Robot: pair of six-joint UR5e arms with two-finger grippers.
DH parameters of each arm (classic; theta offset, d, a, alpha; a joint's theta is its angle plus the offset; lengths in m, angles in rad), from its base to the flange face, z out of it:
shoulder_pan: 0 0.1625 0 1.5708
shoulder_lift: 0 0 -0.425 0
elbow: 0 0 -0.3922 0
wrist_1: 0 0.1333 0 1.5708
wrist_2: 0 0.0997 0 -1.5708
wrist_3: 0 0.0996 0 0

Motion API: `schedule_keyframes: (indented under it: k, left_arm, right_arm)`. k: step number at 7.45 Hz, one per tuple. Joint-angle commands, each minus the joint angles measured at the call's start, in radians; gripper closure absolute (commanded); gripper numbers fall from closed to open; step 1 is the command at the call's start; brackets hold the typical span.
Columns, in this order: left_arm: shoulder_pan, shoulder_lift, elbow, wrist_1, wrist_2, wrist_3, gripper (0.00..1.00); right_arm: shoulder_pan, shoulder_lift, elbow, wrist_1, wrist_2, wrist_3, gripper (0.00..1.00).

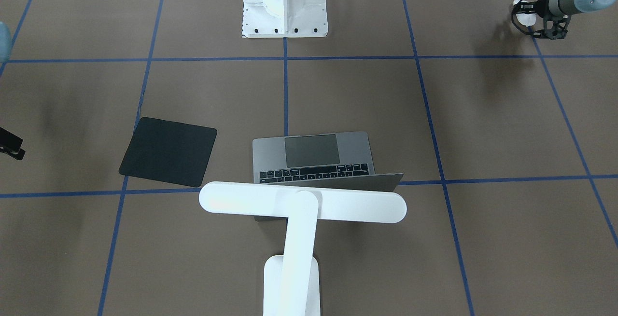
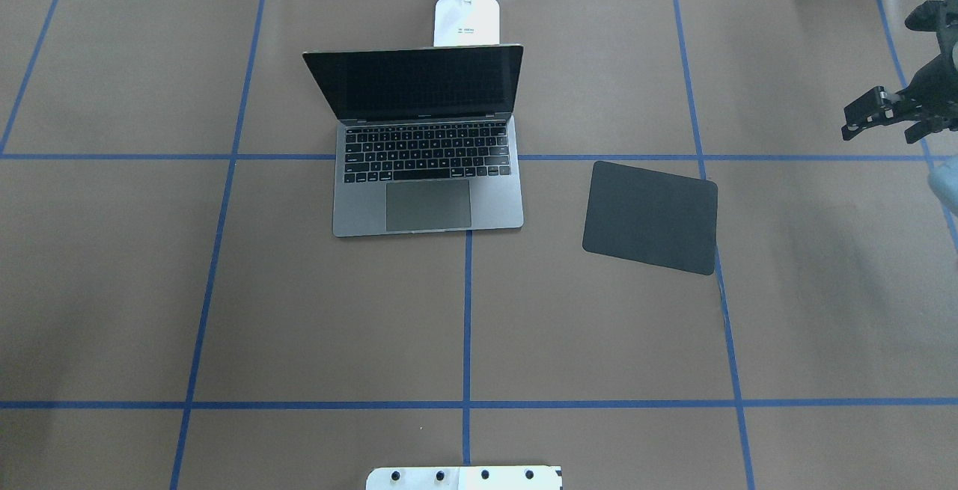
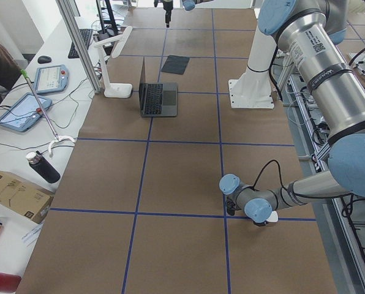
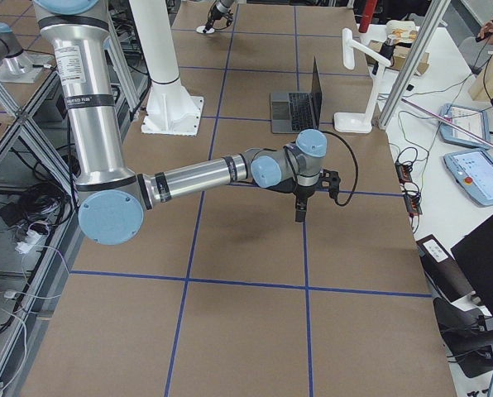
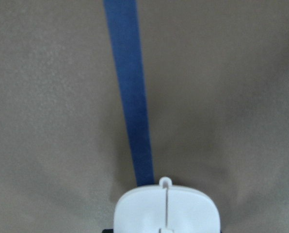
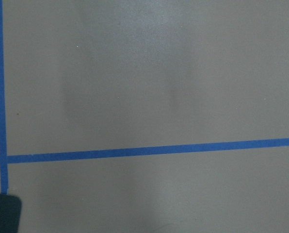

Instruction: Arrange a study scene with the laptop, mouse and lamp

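Observation:
The open laptop [image 2: 428, 198] sits at the table's middle with its screen towards the robot. The white lamp [image 1: 301, 205] stands just behind it, its bar head over the lid. My left gripper [image 1: 528, 13] is closing on the white mouse [image 5: 166, 211], low at the table's left end, over a blue tape line. The mouse also shows in the front-facing view [image 1: 524, 9]. My right gripper [image 2: 891, 112] hovers over the table's right side, beyond the black mouse pad [image 2: 650, 217], with nothing in it. It is open.
The robot's white bolted pedestal [image 1: 285, 2] stands at the near edge. Tablets, a bottle and a cardboard box [image 3: 14, 196] lie on the side bench beyond the far edge. The brown table [image 2: 299, 310] carries a blue tape grid.

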Motion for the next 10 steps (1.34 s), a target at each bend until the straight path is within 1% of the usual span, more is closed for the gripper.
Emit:
schedule_keyframes:
  k: [1,2,4,5,7,9,10]
  left_arm:
    - [0.0,0.001,0.004,-0.027,-0.004,-0.003,0.48]
    - [0.0,0.007,0.004,-0.053,-0.01,-0.004,0.53]
    - [0.0,0.007,0.001,-0.059,-0.013,-0.006,0.54]
    - [-0.002,0.007,-0.002,-0.059,-0.042,-0.006,0.54]
    - [-0.003,0.006,-0.019,-0.061,-0.05,-0.026,0.54]
    - [-0.005,0.006,-0.063,-0.058,-0.086,-0.05,0.54]
    - [-0.003,-0.005,-0.081,-0.056,-0.092,-0.099,0.54]
  right_arm:
    - [0.0,0.002,0.0,0.0,0.0,0.0,0.0]
    - [0.0,0.002,0.0,0.0,0.0,-0.001,0.0]
    - [0.0,0.002,0.0,0.0,0.0,0.0,0.0]
    - [0.0,0.002,0.0,0.0,0.0,0.0,0.0]
    - [0.0,0.002,0.0,0.0,0.0,0.0,0.0]
    - [0.001,0.0,0.001,0.0,0.001,-0.001,0.0]
    - [0.002,0.0,0.0,0.0,0.0,-0.001,0.0]
